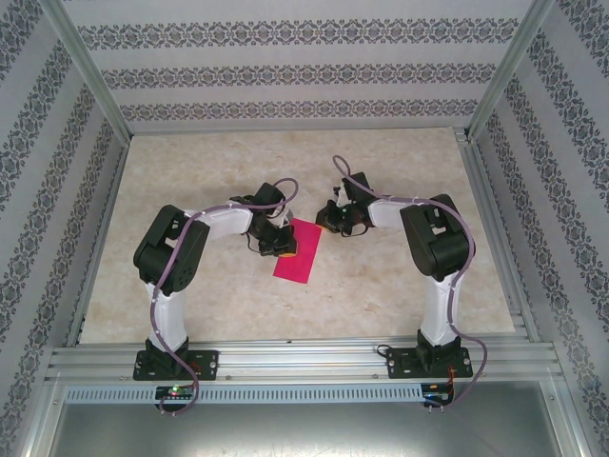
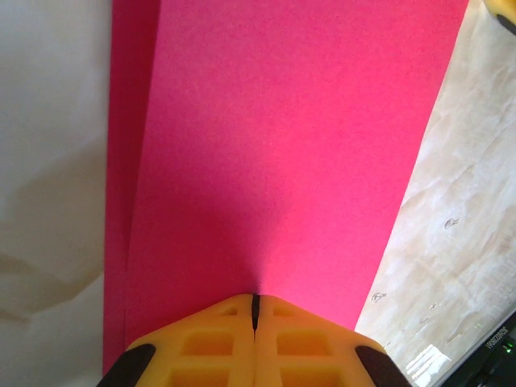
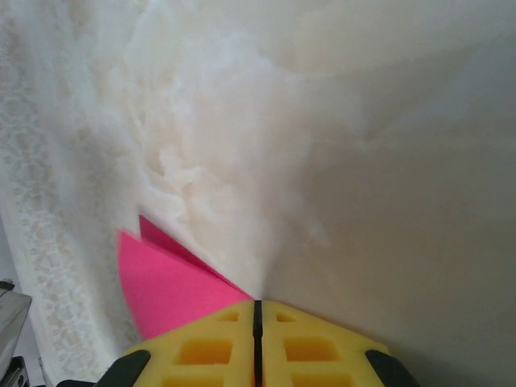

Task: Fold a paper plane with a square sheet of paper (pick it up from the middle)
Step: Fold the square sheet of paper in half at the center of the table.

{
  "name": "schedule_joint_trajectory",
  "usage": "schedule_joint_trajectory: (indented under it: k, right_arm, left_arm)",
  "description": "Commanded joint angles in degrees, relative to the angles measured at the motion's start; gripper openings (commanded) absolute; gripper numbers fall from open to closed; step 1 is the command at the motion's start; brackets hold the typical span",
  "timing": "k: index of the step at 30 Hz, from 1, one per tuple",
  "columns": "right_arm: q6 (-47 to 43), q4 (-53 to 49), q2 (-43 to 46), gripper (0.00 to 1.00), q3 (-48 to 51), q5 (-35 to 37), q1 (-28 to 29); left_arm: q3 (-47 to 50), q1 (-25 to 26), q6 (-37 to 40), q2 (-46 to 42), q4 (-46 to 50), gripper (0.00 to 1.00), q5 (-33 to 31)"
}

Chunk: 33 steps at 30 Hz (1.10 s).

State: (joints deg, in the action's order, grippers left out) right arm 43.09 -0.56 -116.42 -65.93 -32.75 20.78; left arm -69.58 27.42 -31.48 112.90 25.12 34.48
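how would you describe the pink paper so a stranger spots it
Start at the pale marble table, then go to its middle, at the tip of the left gripper. The sheet of paper lies flat there: a slim rectangle, the one bright magenta thing.

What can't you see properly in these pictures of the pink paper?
Top view: the left gripper covers the left edge of the paper, and its folds are too small to tell.
Left wrist view: the paper runs off the top edge and under the shut fingers; pinched or just pressed, I cannot tell.
Right wrist view: the right gripper hides most of the paper; touching it or not is unclear.
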Motion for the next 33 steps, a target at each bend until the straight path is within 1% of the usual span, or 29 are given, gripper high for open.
schedule_joint_trajectory:
  k: [1, 6, 11, 14, 16, 18, 20, 21, 23, 24, 26, 28, 29, 31, 33]
  right_arm:
    - [-2.31, -1.86, -0.96, 0.08, 0.04, 1.96, 0.70]
    - [-5.18, -5.19, -1.75, 0.09, -1.98, 1.96, 1.49]
    - [-7.45, -5.55, -0.98, 0.10, -4.17, -3.37, 1.81]
    - [-8.62, -8.49, 2.40, 0.14, -4.93, -2.00, 1.55]
    - [-8.65, -9.54, 5.74, 0.18, -3.89, -0.42, 0.91]
    - [-7.94, -10.29, 9.75, 0.21, -1.85, 2.04, 0.46]
    - [-6.61, -10.09, 13.74, 0.23, 1.24, 3.82, 0.66]
    - [-5.24, -9.01, 15.28, 0.24, 3.03, 3.91, 1.09]
    - [-2.79, -6.08, 18.30, 0.30, 7.13, 3.83, 2.77]
    - [-1.71, -5.99, 19.47, 0.30, 8.42, 4.95, 3.81]
    - [0.72, -4.07, 21.74, 0.30, 11.85, 6.87, 6.53]
    - [3.64, -1.59, 23.04, 0.32, 14.59, 8.15, 8.77]
    - [4.70, -0.86, 23.25, 0.32, 15.50, 8.66, 9.86]
    - [5.46, -0.88, 22.91, 0.35, 16.54, 9.90, 11.31]
    - [6.71, 0.12, 22.03, 0.35, 17.54, 10.08, 12.19]
  left_arm:
    - [2.01, 0.40, -0.14, -0.93, 1.91, 0.08, -1.65]
    - [2.78, 0.40, -1.06, -1.61, 0.97, 0.08, -0.91]
    - [3.28, 0.94, -3.77, -2.95, -2.37, 0.11, 2.00]
    - [3.15, 1.81, -5.52, -4.46, -3.84, 0.14, 3.63]
    - [3.57, 2.35, -6.66, -6.28, -4.34, 0.15, 3.23]
    - [5.10, 2.38, -7.69, -9.51, -5.16, 0.19, 0.84]
    - [6.16, 2.25, -8.13, -13.46, -4.20, 0.20, -4.07]
    - [6.77, 2.16, -8.19, -15.10, -3.85, 0.22, -6.34]
    - [7.88, 1.30, -8.47, -18.32, -2.67, 0.26, -10.89]
    - [8.40, 0.52, -8.73, -19.34, -2.29, 0.27, -12.20]
    - [10.22, -2.09, -9.35, -21.19, -2.49, 0.29, -12.83]
    - [12.00, -4.69, -9.65, -22.01, -3.71, 0.32, -11.61]
    - [12.64, -5.97, -9.89, -21.90, -4.59, 0.33, -9.94]
    - [13.56, -7.70, -10.25, -20.96, -6.92, 0.38, -4.99]
    - [13.10, -8.32, -9.72, -19.21, -8.71, 0.41, 0.17]
